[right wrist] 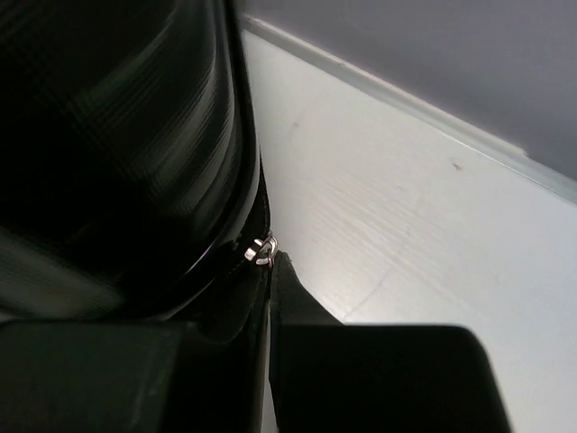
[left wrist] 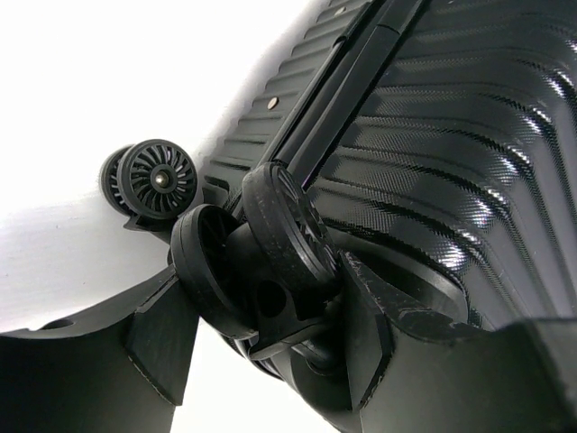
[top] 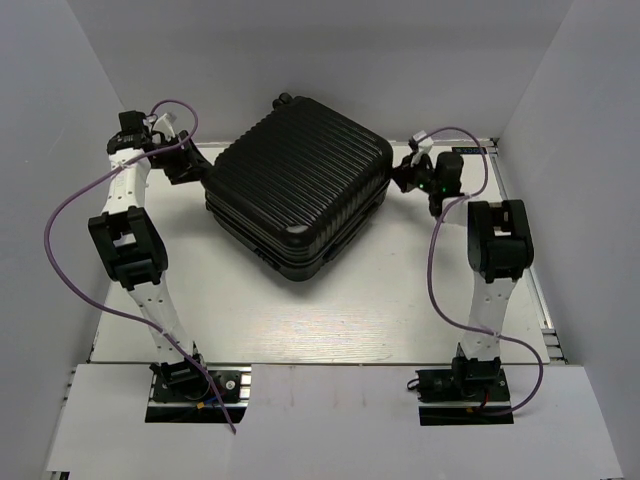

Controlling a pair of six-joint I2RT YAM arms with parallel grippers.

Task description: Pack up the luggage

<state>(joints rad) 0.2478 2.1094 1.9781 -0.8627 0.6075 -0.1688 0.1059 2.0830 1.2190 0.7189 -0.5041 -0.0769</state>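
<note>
The luggage (top: 295, 190), a black ribbed hard-shell case, lies shut and flat in the middle of the white worktop (top: 380, 300), turned so its corners point toward the two arms and toward the back wall. One small wheel (top: 283, 100) pokes out at its far corner. The left gripper (top: 190, 168) is at the case's left corner, and from its wrist camera I can see why: the left gripper (left wrist: 266, 298) stands partly spread with a double caster wheel (left wrist: 270, 244) filling the gap, one black finger (left wrist: 162, 338) against the outer disc and the other pressed on the inner side, so it has the wheel clamped between them. A second caster wheel (left wrist: 155, 176) sits farther along the same edge, apart from the gripper, resting by the white surface. The shell's glossy ribs and the dark seam between the two halves run away above the gripped wheel. On the other side, the right gripper (top: 405, 178) meets the case's right corner. Up close the right gripper (right wrist: 270, 271) is fully closed, its tip right against the dark rim of the case, with a tiny silver metal piece (right wrist: 261, 251) at the very tip; I cannot tell whether that piece is pinched or merely touched. Purple cables (top: 60, 215) loop off both arms.
</note>
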